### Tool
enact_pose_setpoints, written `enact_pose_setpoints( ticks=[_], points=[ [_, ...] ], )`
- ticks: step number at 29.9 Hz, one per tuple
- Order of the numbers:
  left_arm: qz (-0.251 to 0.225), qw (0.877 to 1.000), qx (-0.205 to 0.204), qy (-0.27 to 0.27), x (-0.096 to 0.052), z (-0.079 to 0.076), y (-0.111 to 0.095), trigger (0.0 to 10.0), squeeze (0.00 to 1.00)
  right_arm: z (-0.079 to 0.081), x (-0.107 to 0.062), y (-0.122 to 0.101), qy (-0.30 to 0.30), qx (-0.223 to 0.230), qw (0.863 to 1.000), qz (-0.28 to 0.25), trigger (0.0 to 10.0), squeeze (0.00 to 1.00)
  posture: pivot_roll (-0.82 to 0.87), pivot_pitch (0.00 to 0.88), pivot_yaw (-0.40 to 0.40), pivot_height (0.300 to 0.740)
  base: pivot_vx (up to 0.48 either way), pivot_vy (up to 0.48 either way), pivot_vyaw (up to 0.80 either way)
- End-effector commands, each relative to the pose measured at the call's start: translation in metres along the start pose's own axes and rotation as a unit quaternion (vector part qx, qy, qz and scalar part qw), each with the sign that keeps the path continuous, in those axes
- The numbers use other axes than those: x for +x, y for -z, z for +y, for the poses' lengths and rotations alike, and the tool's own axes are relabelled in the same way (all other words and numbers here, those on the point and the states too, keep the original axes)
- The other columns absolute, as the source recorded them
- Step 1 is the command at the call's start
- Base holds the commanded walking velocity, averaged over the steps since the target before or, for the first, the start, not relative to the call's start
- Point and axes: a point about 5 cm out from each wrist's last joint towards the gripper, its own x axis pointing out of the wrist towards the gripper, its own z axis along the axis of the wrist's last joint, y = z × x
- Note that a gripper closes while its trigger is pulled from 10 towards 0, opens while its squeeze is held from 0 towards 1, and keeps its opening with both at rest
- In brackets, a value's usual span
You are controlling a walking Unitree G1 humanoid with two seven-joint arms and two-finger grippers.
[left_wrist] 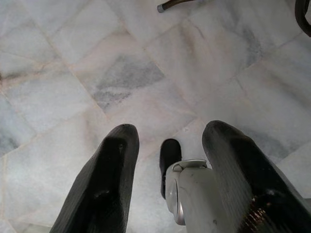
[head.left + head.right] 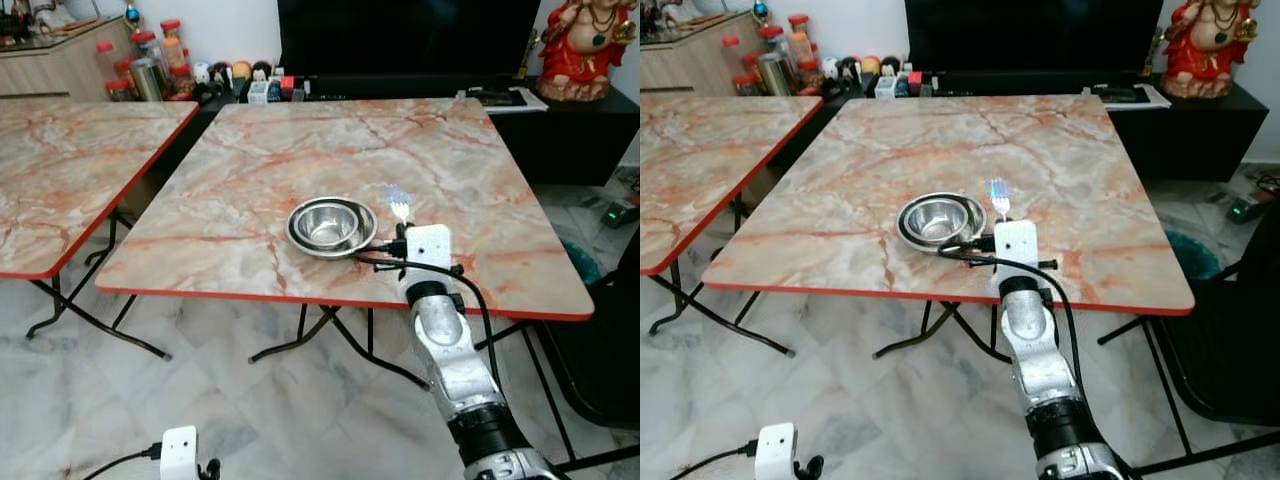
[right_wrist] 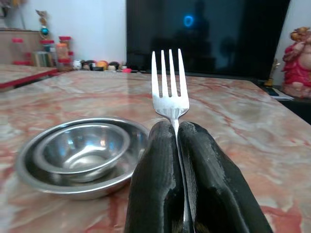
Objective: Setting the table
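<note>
A: Where is the right end effector (image 3: 177, 141)?

B: It is stretched out over the near edge of the bench (image 2: 250, 190). Its two black fingers (image 3: 155, 179) are pressed together on the handle of a fork (image 3: 169, 85), and the tines stick up past the fingertips, clear of the bench top.

A: What lies closest to it?

B: Just to its left, apart from it, sits a small steel bowl (image 3: 85, 150) nested inside a wider steel bowl (image 3: 127, 172). Both rest on the marble-patterned top with the red rim.

A: And the left end effector (image 1: 167, 155)?

B: It hangs low beside the robot with its fingers spread apart, gripping nothing. Below it are pale marble floor tiles (image 1: 116, 77).

A: Farther out from the right one?

B: Beyond the fork the bench runs back to a dark television (image 2: 400, 35) on a low black cabinet (image 2: 570, 130). A red figurine (image 2: 588, 45) stands ahead and to the right. Ahead and to the left are jars with red lids (image 2: 160, 60), and a second bench (image 2: 70, 170) of the same pattern stands well off to the left.
</note>
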Motion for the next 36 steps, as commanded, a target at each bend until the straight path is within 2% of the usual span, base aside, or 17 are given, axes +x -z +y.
enact_pose_setpoints(
  ticks=[1, 7, 12, 36],
  points=[
    [-0.001, 1.0, -0.002, -0.004, -0.0001, 0.0053, -0.0015, 10.0, 0.0, 0.0035, 0.0024, -0.0074, -0.002, 0.002, 1.0, -0.013, 10.0, 0.0, 0.03, 0.0, 0.056, 0.74, 0.0, 0.0, 0.0],
    [0.0, 1.0, -0.001, -0.004, 0.0001, 0.0051, -0.0018, 10.0, 0.0, 0.0011, 0.0036, -0.0027, 0.007, 0.006, 1.0, 0.005, 10.0, 0.0, 0.03, 0.0, 0.054, 0.74, 0.13, 0.0, 0.0],
    [-0.001, 1.0, -0.002, -0.005, 0.0002, 0.0051, -0.0021, 10.0, 0.0, 0.0013, 0.0039, -0.0035, 0.005, 0.008, 1.0, 0.003, 10.0, 0.0, 0.03, 0.0, 0.053, 0.74, 0.276, 0.0, -0.54],
    [0.001, 1.0, -0.002, -0.005, -0.0001, 0.0051, -0.0009, 10.0, 0.0, 0.0044, 0.0031, -0.005, 0.002, 0.007, 1.0, -0.005, 10.0, 0.0, 0.03, 0.0, 0.055, 0.74, 0.28, 0.0, 0.0]
  ],
)
